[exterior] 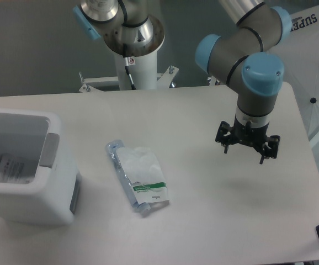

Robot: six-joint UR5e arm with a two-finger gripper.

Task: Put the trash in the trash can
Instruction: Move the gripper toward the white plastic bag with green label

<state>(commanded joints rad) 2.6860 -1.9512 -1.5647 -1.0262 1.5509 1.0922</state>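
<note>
Pale grey laminate covers the desk [203,210], which is set before a dark grey-green wall. A white pedestal [140,66] is mounted behind the far edge, and a white fabric panel [314,49] printed with dark letters reading "SUPE" is seen at the upper right. The black two-finger end effector [248,146] is held above the right part of the desk, well apart from everything; nothing is gripped, and the fingers are wide open. A flat white plastic pouch with a green-striped label [140,176] is laid near the desk's middle; its print is too small to be read. A boxy white plastic bin with a grey side panel [54,182] is placed at the left, and something clear and crumpled [13,168] is seen inside it.
</note>
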